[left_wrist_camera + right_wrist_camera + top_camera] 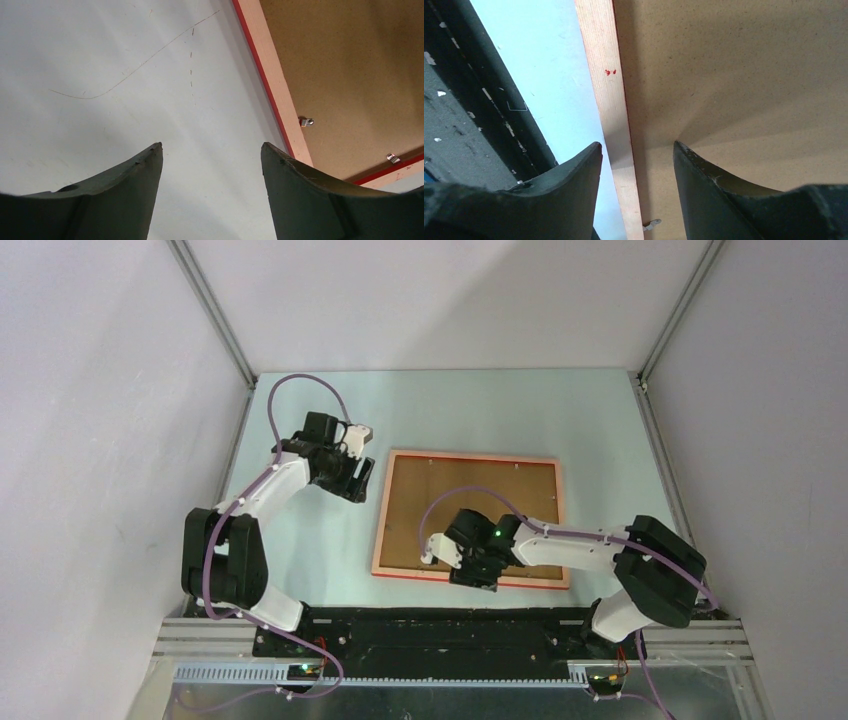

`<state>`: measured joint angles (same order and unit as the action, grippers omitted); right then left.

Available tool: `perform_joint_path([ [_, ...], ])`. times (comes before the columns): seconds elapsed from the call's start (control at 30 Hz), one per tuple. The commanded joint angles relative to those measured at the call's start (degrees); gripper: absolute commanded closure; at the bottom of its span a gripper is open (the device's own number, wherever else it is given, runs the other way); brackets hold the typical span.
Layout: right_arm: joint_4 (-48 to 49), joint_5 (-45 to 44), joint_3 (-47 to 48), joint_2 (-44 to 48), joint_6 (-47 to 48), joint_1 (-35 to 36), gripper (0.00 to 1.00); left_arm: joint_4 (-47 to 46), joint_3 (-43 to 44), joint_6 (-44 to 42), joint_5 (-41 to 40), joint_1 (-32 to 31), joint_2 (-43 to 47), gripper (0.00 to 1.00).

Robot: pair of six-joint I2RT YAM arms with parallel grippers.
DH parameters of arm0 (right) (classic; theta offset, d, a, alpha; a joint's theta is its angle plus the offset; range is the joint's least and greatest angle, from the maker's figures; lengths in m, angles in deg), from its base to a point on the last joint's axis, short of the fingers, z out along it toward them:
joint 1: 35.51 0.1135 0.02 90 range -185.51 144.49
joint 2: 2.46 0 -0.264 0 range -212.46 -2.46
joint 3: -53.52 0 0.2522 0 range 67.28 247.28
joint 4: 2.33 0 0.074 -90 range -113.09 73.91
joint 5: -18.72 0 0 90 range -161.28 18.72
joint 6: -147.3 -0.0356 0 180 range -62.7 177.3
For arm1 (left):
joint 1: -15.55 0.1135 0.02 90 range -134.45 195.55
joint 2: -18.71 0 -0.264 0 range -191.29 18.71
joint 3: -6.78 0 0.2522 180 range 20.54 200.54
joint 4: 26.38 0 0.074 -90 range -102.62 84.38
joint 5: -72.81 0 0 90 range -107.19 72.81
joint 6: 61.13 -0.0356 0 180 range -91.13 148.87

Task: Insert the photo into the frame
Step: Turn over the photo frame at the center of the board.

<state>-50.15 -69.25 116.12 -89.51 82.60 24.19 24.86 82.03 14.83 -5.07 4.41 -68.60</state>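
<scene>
a: where's the frame (470,455)?
b: flat on the table (480,405), pale back up. the brown backing board (420,480) lies inside its rim, and a thin red line of the front shows along the rim's edge.
a: and the right claw (637,147)?
b: fingers apart, gripping nothing. the frame's near rail (606,100) runs straight through the gap. one finger (559,195) is on the table side of that rail, the other (734,200) is over the backing board. i cannot tell whether either tip touches.
a: anything else near it?
b: a small metal clip (652,225) between the fingers, back toward the wrist, at the rail's inner edge. the black base strip (454,125) lies out beyond the table-side finger.
a: left claw (211,150)?
b: spread wide too, holding nothing, over bare table. the frame's side rail (270,65) passes just beside its right finger (310,195). past that rail, two clips (306,121) sit at the board's edges.
a: and the two claws?
b: well apart. the left claw is beside the frame's left rail, the right claw at the near rail.
</scene>
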Motion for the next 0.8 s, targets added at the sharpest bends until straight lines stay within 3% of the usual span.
perform_joint_path([
  [0.0,1.46,-1.59,-0.8,-2.0,-0.59,0.6,0.42,-0.58,0.88,-1.1,-0.39,-0.11,2.24,0.23],
  [0.17,1.22,-1.77,-0.78,-2.48,-0.83,0.79,0.54,-0.52,0.91,-1.42,-0.92,-0.11,2.55,0.23],
  [0.53,-2.65,2.57,2.03,-0.16,-0.57,-1.34,0.98,0.14,-0.04,-5.71,1.16,-0.16,8.16,0.22],
  [0.77,-8.98,8.61,8.14,2.4,1.35,-4.53,1.0,0.47,-2.56,-10.96,2.67,-1.68,18.39,0.18],
])
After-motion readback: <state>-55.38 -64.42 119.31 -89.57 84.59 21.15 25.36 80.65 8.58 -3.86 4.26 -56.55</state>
